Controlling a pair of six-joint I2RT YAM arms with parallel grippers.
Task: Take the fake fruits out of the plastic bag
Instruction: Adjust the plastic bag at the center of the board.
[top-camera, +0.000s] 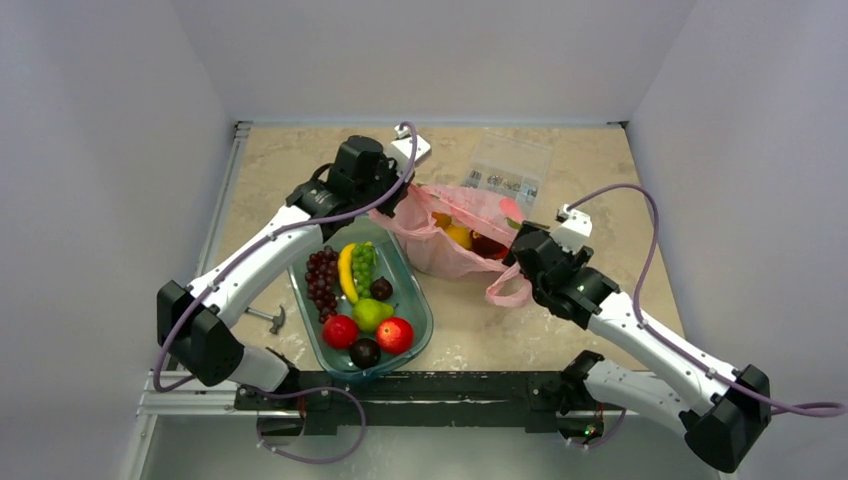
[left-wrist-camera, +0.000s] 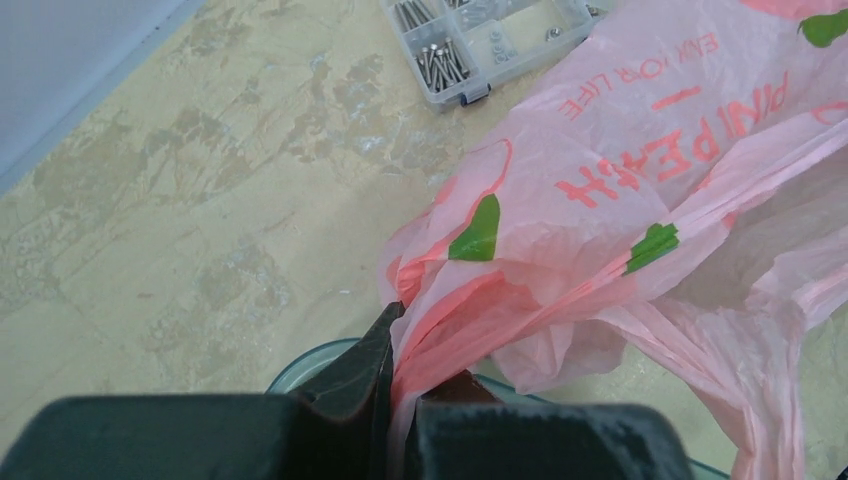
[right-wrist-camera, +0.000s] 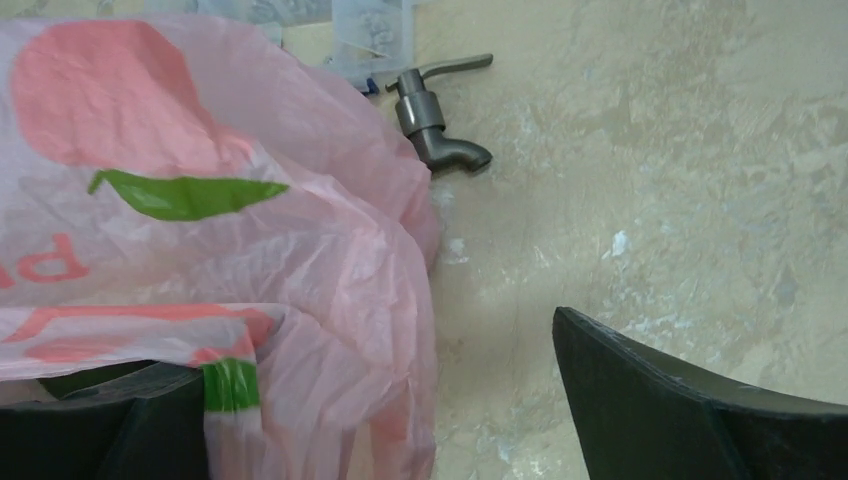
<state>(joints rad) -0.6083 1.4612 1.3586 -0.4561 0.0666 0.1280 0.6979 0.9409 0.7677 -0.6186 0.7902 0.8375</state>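
The left gripper (left-wrist-camera: 405, 365) is clenched on a bunched edge of the pink plastic bag (top-camera: 440, 258). The bag lies just beside the fruit tray (top-camera: 424, 322), on its far right, and the fake fruits (top-camera: 459, 237) are still inside its mouth. The right gripper (right-wrist-camera: 375, 345) is spread wide on the bag's side away from the tray, grasping nothing. The step in hand looks like opening the mouth, and next the right jaws must close on the bag's other edge.

One bag (top-camera: 441, 258), two apples (top-camera: 340, 330), two plums (top-camera: 381, 289)
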